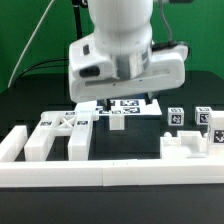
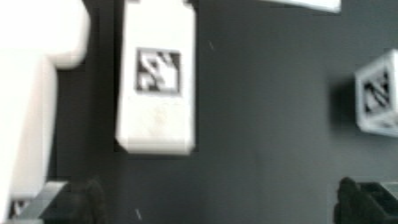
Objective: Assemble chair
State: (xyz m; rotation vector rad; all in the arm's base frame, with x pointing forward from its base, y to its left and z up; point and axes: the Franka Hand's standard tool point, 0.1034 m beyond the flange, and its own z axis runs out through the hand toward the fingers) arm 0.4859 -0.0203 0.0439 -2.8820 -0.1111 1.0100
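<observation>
- Rail (image 1: 100,175) lies well apart from the pincer (image 2: 210,198); pincer wide, holding nothing.
- Bar (image 2: 157,75), tagged, lies flat just ahead of the pincer, nearer one finger; likely light, stiff, slippery plastic; best gripped across its narrow width, mid-length.

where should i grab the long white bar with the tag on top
Grip the long white bar across its narrow width, near mid-length, from straight above. It lies flat with parallel sides and bare table either side; the open gripper looks wide enough.
</observation>
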